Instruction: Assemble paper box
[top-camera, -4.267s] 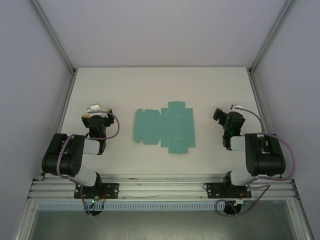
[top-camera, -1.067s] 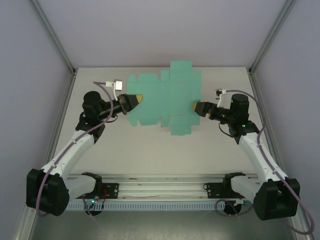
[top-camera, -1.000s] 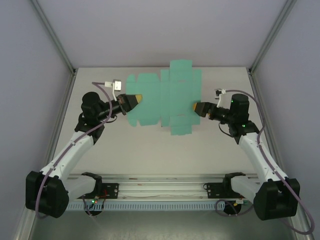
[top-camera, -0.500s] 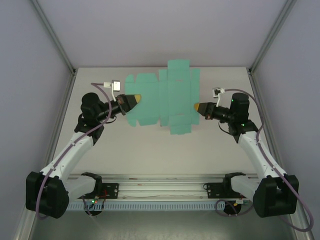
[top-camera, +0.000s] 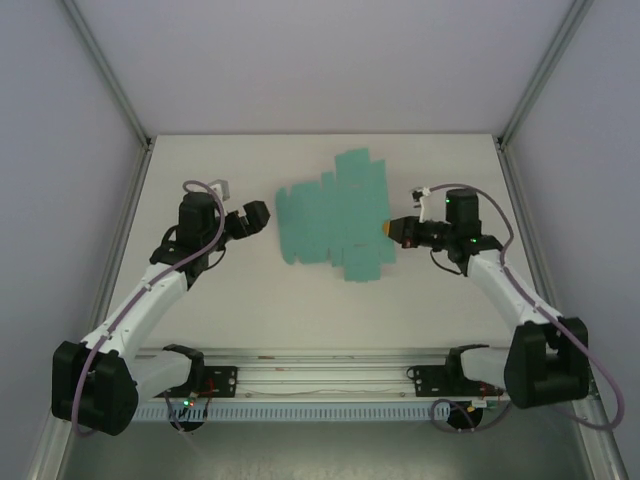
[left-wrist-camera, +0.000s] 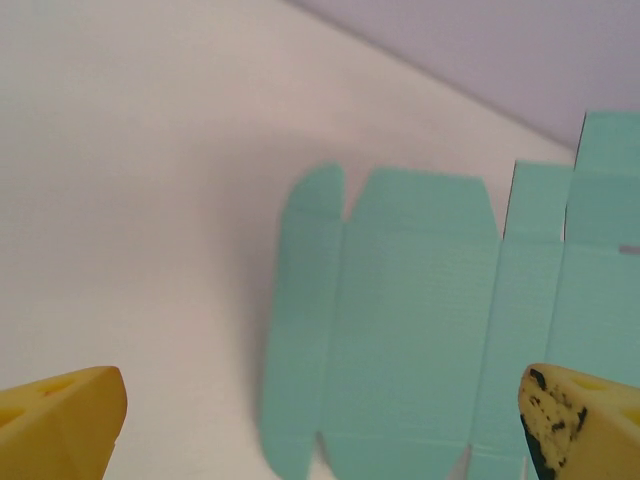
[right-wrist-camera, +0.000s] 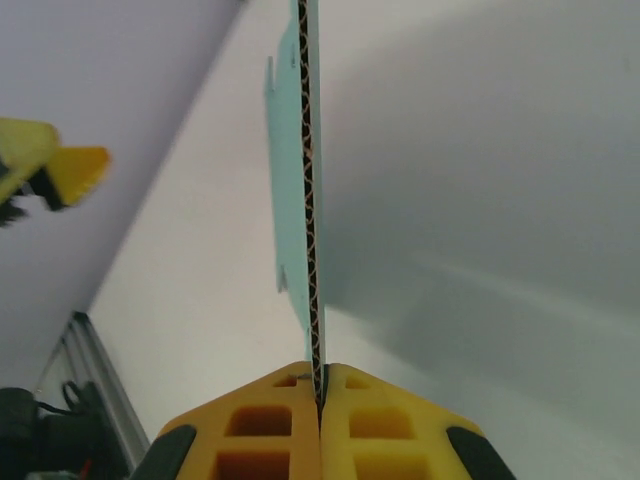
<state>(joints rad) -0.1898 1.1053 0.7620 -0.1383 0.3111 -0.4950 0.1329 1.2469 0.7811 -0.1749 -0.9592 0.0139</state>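
Grip status: right gripper (right-wrist-camera: 320, 392) pinching the paper box (top-camera: 335, 215) at its 3 o'clock edge; left gripper (top-camera: 252, 218) spread, just off the 9 o'clock edge. Box is an unfolded sheet approx. mid-table, no flaps up; I reckon nearly all assy left.

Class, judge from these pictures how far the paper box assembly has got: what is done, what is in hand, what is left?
Done: only the grasp; the right gripper is shut on the right edge of the paper box. In hand: positioning the sheet, with the left gripper open and apart from its left edge. Left: all the folding; the card is flat, no flap or tab raised.
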